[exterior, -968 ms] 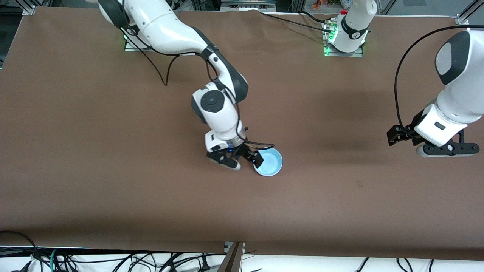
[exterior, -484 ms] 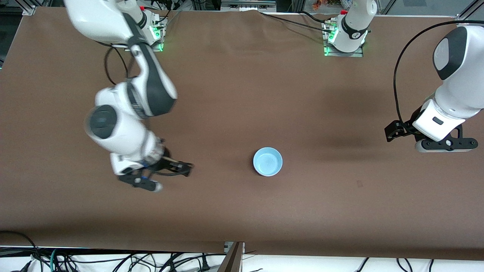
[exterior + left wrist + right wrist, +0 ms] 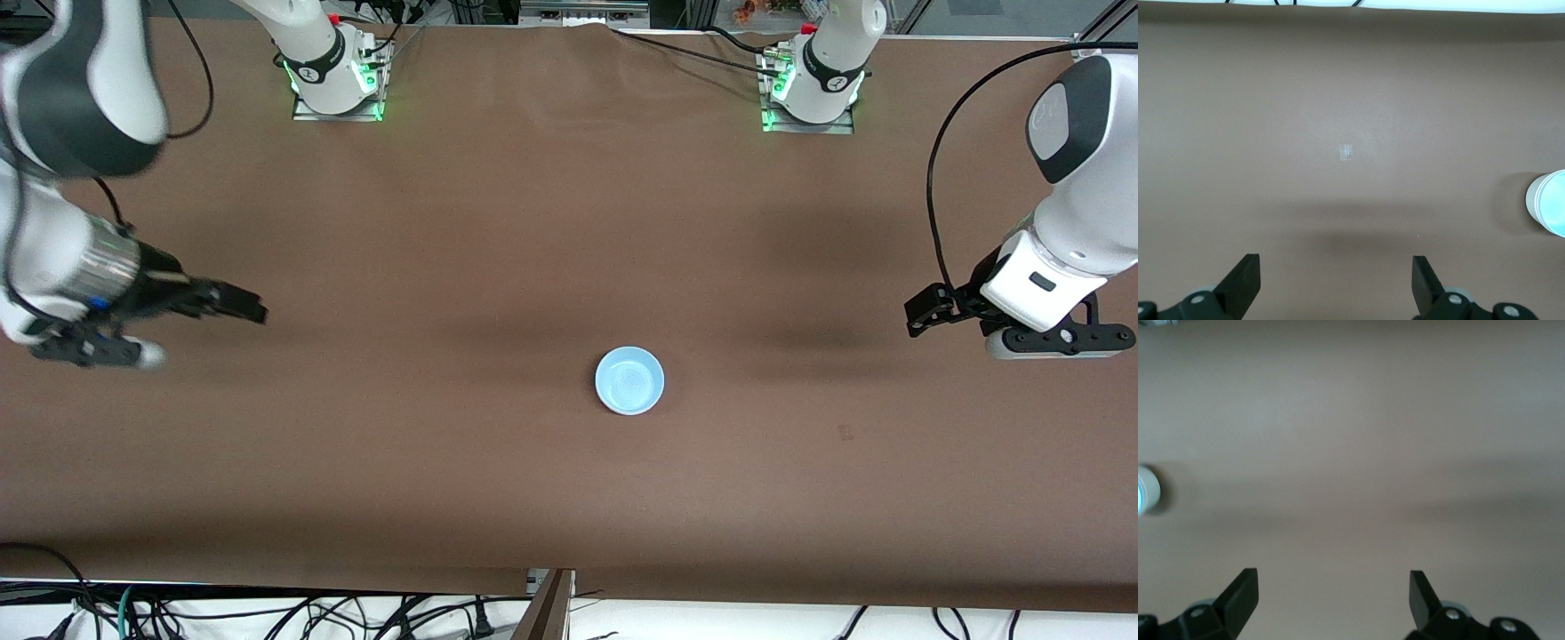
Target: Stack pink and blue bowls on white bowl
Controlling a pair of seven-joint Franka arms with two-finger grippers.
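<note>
The blue bowl [image 3: 629, 380] sits upright in the middle of the table. It also shows at the edge of the left wrist view [image 3: 1555, 203], with a white wall [image 3: 1532, 200] under its rim, and at the edge of the right wrist view [image 3: 1143, 491]. The pink bowl is hidden, and no separate white bowl shows. My right gripper [image 3: 93, 349] [image 3: 1333, 603] is open and empty, over bare table at the right arm's end. My left gripper [image 3: 1058, 342] [image 3: 1337, 287] is open and empty, waiting over the left arm's end.
The brown table cover [image 3: 444, 222] is bare around the bowl. Both arm bases [image 3: 333, 76] [image 3: 809, 84] stand at the edge farthest from the front camera. Cables [image 3: 267, 618] hang below the nearest edge. A small tape mark [image 3: 1346, 152] lies on the cover.
My right arm has swung away from the blue bowl to its own end of the table, empty. The bowl has stayed in place. My left arm has barely moved.
</note>
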